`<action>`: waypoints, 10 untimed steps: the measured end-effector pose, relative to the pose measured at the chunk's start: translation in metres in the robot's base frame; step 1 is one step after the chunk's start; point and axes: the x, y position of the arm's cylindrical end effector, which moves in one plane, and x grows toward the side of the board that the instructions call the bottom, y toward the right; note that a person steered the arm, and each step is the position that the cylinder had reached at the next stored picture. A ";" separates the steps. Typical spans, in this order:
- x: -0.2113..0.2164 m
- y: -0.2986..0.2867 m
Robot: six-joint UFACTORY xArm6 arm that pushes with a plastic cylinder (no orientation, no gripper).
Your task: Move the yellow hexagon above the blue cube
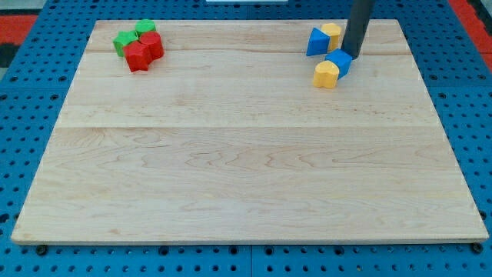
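The blue cube (339, 61) lies near the board's top right. A yellow block that looks like the hexagon (332, 33) sits above it, touching a blue triangular block (316, 43) on its left. A second yellow block (326, 75), of rounded shape, touches the cube's lower left. My dark rod comes down from the view's top, and my tip (352, 56) rests at the cube's upper right edge, to the right of and below the hexagon. I cannot tell whether it touches the cube.
Two green blocks (123, 40) (144, 29) and two red blocks (152, 45) (138, 56) are clustered at the board's top left. The wooden board (246, 169) lies on a blue perforated base (23, 115).
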 end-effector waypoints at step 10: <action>-0.011 -0.063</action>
